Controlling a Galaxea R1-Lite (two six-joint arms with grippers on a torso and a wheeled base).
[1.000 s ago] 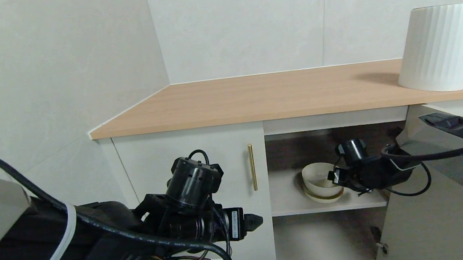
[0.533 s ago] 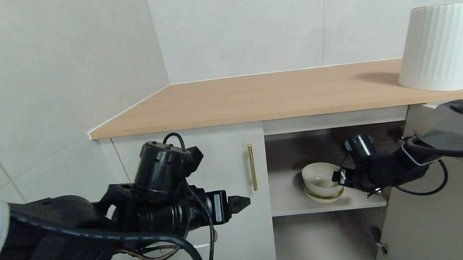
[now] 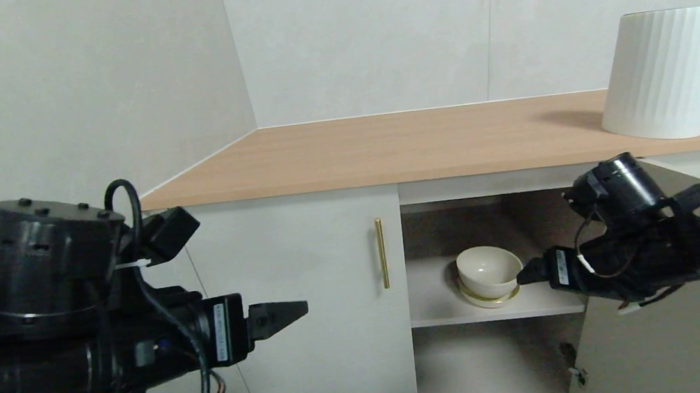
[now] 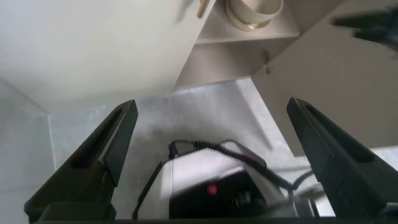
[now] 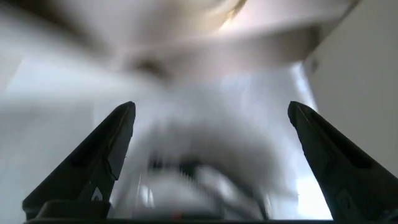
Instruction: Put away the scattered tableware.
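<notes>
No text, number or sign is legible. A white label (image 3: 220, 330) sits on the left gripper (image 3: 284, 313) just behind its fingers. A second white label (image 3: 561, 266) sits likewise behind the fingers of the right gripper (image 3: 524, 275). The print on both is too small to read.

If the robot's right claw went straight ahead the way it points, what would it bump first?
Most likely the cream bowl on the cupboard shelf: the right gripper points at its side, close by. Depth is hard to judge.
</notes>
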